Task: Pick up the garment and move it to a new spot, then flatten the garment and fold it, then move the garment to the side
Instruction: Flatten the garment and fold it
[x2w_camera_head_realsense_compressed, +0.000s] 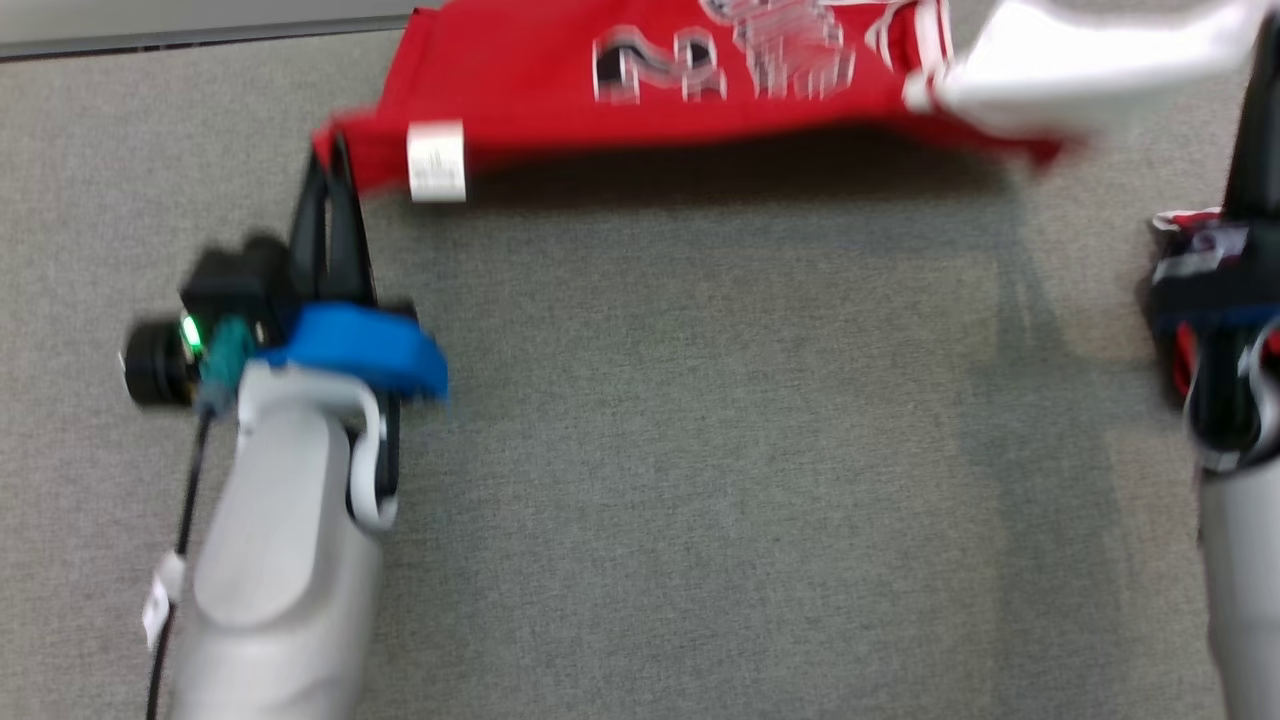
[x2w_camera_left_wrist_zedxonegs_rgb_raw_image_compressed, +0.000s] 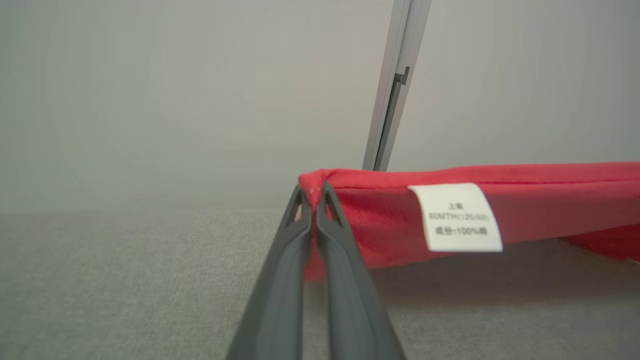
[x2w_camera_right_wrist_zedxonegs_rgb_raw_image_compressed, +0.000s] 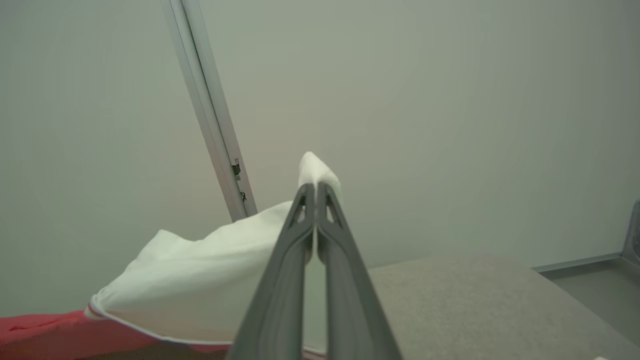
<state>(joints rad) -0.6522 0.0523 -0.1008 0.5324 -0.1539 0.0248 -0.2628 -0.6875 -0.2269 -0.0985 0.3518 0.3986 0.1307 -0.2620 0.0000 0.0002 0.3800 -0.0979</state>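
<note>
Grey felt tabletop (x2w_camera_head_realsense_compressed: 640, 450), plain wall behind. Left end effector (x2w_camera_left_wrist_zedxonegs_rgb_raw_image_compressed: 312, 192) is clamped on a red corner of the garment (x2w_camera_head_realsense_compressed: 560, 110), just beside the white care label (x2w_camera_left_wrist_zedxonegs_rgb_raw_image_compressed: 457, 217). Garment's near edge is lifted clear of the tabletop and stretched taut between both arms, with its shadow underneath. Holding two corners apart probably keeps it spread so it lays down flat. Right end effector (x2w_camera_right_wrist_zedxonegs_rgb_raw_image_compressed: 315, 187) is pinched shut on the tip of the white sleeve (x2w_camera_right_wrist_zedxonegs_rgb_raw_image_compressed: 200, 280). My read: move/flatten step, fold not begun. Risk: thin corner pinches slipping under tension.
</note>
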